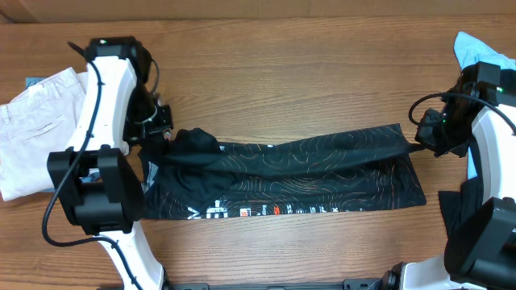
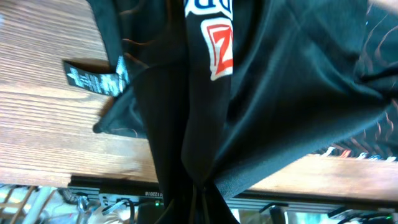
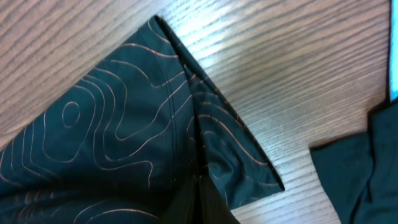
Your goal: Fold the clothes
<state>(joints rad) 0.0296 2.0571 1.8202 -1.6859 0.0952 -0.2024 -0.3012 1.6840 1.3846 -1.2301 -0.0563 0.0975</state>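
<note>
The left hand (image 1: 167, 134) is closed tight on a bunched clump at the left end of the clothes (image 1: 306, 173). In its wrist view the black fabric (image 2: 280, 93) gathers to a pinch at the bottom edge and covers the fingers, so the grip itself is probably hidden under the cloth. The right hand (image 1: 417, 138) is likewise shut, pinching the right edge below the upper right corner. In its wrist view the contour-lined cloth (image 3: 112, 155) narrows to a crease at the bottom edge.

Between the two hands the garment stretches out as a long band. Its long axis runs left to right across the bench (image 1: 282, 64). Its far edge is drawn into a fold from hand to hand, and the white lettering lies along the near edge.

A black label (image 2: 93, 78) lies flat on the wood beside the left end. The bench is brown wood grain. Pale trousers (image 1: 32, 129) lie at its far left, a light-blue cloth (image 1: 476, 48) at the far right corner, and another dark cloth (image 3: 354, 168) just beside the right end.
</note>
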